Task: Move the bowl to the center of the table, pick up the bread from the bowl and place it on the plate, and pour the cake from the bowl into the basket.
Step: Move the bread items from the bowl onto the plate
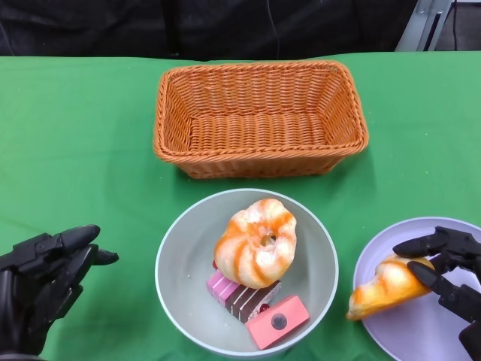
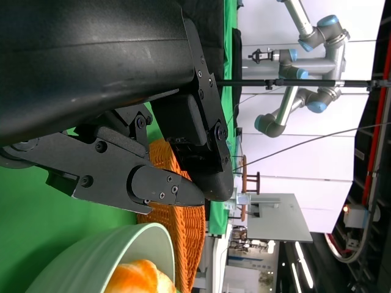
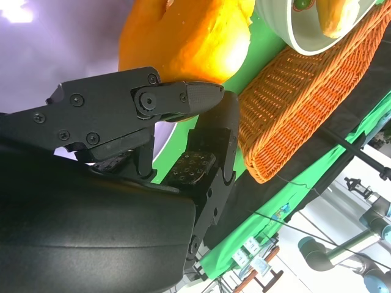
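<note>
Bowl point(image 1: 176, 293) sits mid-surface, job one looks done. Right hand point(image 1: 443, 267) grips a bread piece point(image 1: 383, 288) over the plate point(image 1: 421, 331) at four o'clock, not released. Left hand point(image 1: 45, 274) hangs released. Cake point(image 1: 248, 297) remains in the bowl; basket point(image 1: 259, 162) at twelve awaits.

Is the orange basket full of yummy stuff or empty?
Empty. The head view shows only bare wicker on the floor of the basket; the bread and cake pieces sit in the bowl in front of it.
</note>
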